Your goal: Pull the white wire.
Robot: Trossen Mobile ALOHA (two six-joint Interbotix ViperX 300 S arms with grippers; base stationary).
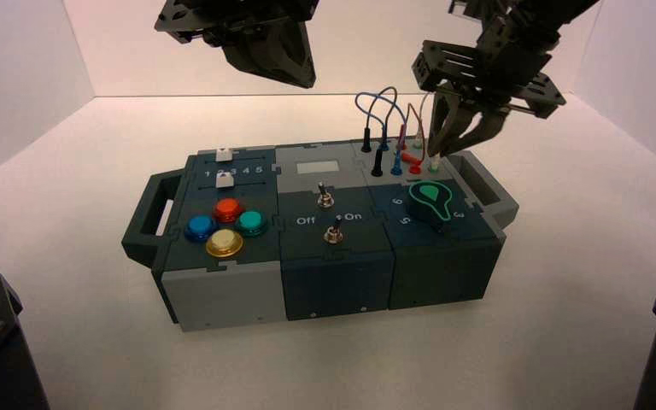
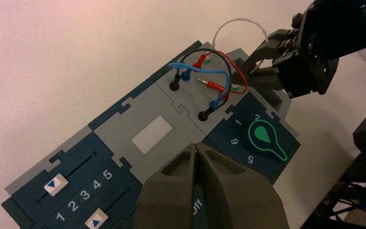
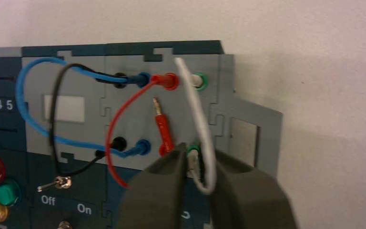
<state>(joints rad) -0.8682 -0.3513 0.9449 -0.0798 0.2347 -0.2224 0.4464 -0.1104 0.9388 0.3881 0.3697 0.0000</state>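
The white wire (image 3: 198, 109) arches between two green-ringed sockets at the right end of the box's wire panel; it also shows in the left wrist view (image 2: 240, 21) and faintly in the high view (image 1: 424, 107). My right gripper (image 3: 200, 167) is down at the wire's nearer plug. Its fingers (image 3: 162, 191) are closed in on that plug and the wire beside it, and both ends still sit in their sockets. In the high view this gripper (image 1: 438, 155) is at the box's back right. My left gripper (image 1: 295, 77) hangs shut and empty above the box's back middle.
The box (image 1: 222, 290) carries a blue wire (image 3: 24, 109), a black wire (image 3: 52, 124) and a red wire with one loose plug (image 3: 162, 129) right beside the white wire. A green knob (image 1: 431, 198) sits in front of the wire panel, with toggle switches (image 1: 326, 199) and coloured buttons (image 1: 226, 209) further left.
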